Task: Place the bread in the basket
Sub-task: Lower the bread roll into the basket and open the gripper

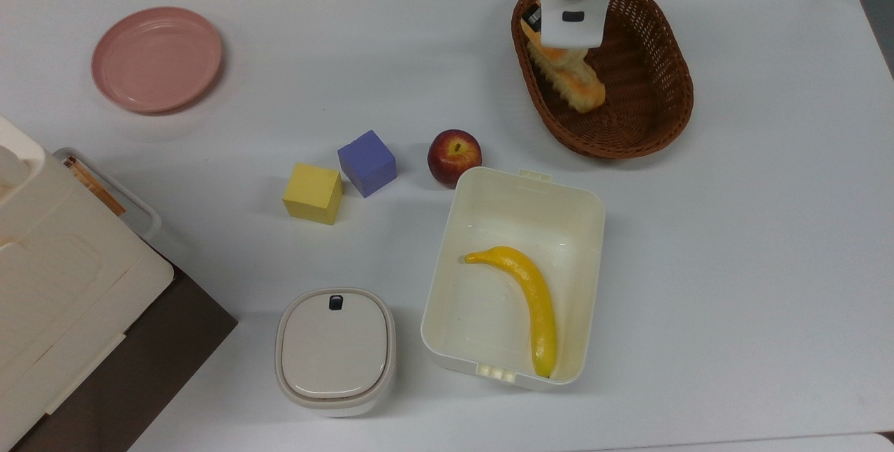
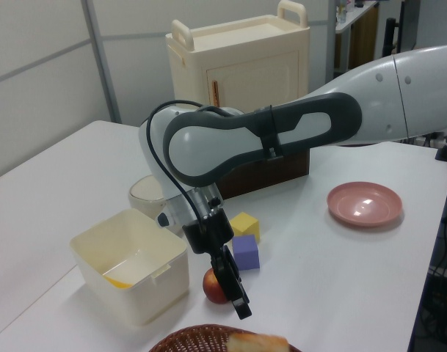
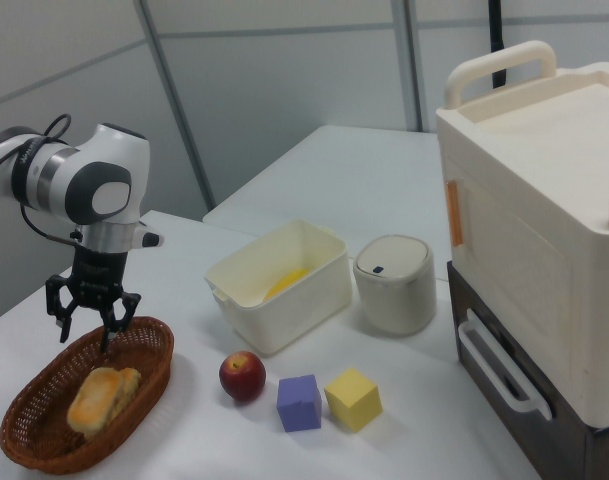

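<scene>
White tabletop [image 1: 733,242], grey wall panels behind. At the right view's lower left, gripper [image 3: 92,318] spread open, empty, above basket [image 3: 29,440] holding bread [image 3: 102,398].

Arm shell [image 2: 399,95]: my links are glossy white, rounded and thick, like smooth tubes.
Joint band [image 2: 282,132]: a dark grey band wraps the long link in the left view, curving around a pale grey-white rounded housing.
Wrist housing [image 3: 94,185]: in the right view it is a white drum with a grey round cap and a dark ring beside it.
Cable [image 3: 54,128]: a thin black cable loops off my wrist.
Flange [image 1: 573,19]: a white boxy block with a small dark rectangular mark.
Gripper [image 3: 91,310]: my hand is black, with two slim black fingers [image 3: 112,330].
</scene>
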{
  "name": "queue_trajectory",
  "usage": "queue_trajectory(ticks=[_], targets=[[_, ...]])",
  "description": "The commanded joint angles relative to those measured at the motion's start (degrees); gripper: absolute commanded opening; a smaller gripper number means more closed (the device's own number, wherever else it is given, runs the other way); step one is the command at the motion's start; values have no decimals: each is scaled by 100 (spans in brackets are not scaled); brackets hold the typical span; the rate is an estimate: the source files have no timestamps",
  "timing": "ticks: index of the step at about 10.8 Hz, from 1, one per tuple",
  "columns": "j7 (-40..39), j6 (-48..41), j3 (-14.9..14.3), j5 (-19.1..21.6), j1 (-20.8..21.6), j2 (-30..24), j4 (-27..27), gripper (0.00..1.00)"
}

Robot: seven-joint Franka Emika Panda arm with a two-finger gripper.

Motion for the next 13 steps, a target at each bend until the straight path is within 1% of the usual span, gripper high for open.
queue_trajectory(ticks=[1, 2, 5, 6, 9, 10, 12, 13], targets=[[122, -55, -226, -98, -231, -26, 219, 100], [122, -55, -226, -474, -442, -26, 351, 100], [122, -37, -235, -1985, -864, -26, 580, 100], [130, 111, -235, -2199, -1040, -34, 580, 100], [209, 761, -270, -2236, -1672, -61, 589, 100], [218, 762, -270, -2253, -1726, -148, 589, 100], [655, 815, -358, -2559, -1806, -376, 589, 100], [797, 1041, -445, -2587, -1850, -395, 589, 100]])
